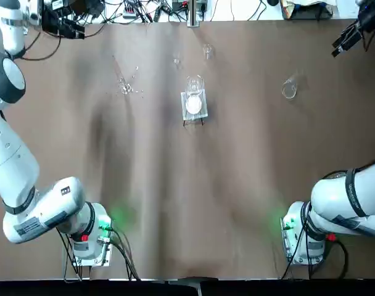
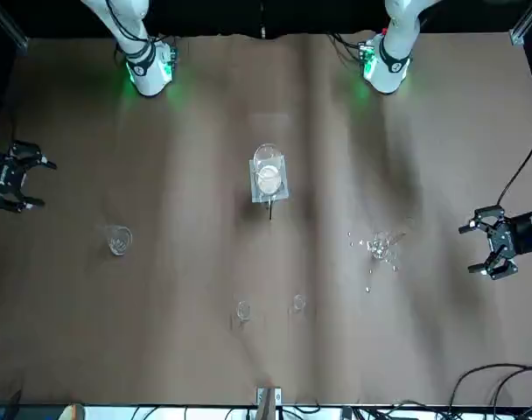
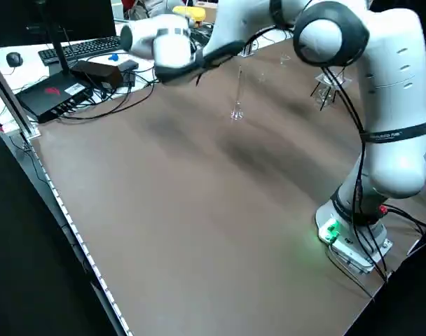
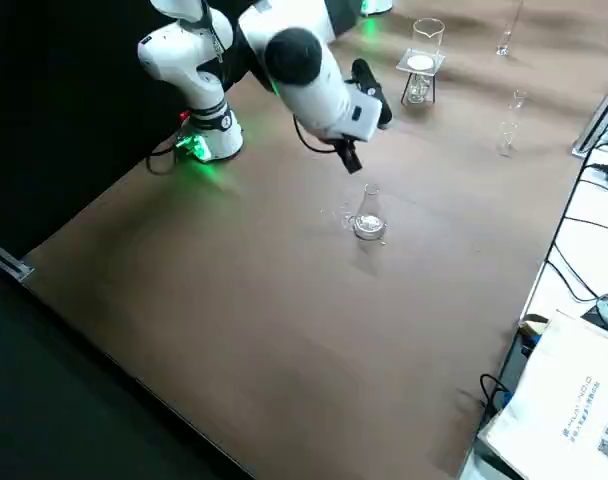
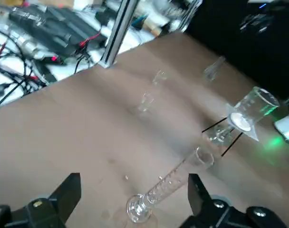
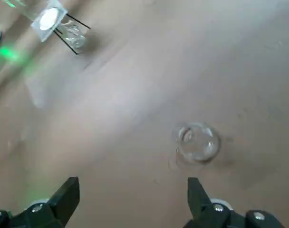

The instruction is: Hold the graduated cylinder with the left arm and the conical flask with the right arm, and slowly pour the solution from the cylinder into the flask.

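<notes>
Just ahead of the left pincer (image 5: pixel 130 199), between the lines of its wide-spread, empty fingers, the graduated cylinder (image 5: pixel 170 187) stands upright on the desk (image 5: pixel 78 137), its long axis vertical. The right pincer (image 6: pixel 130 202), equally spread and empty, hovers near the conical flask (image 6: pixel 197 141), which stands on its base slightly off to one finger's side. Each arm looks nearer its own vessel.
</notes>
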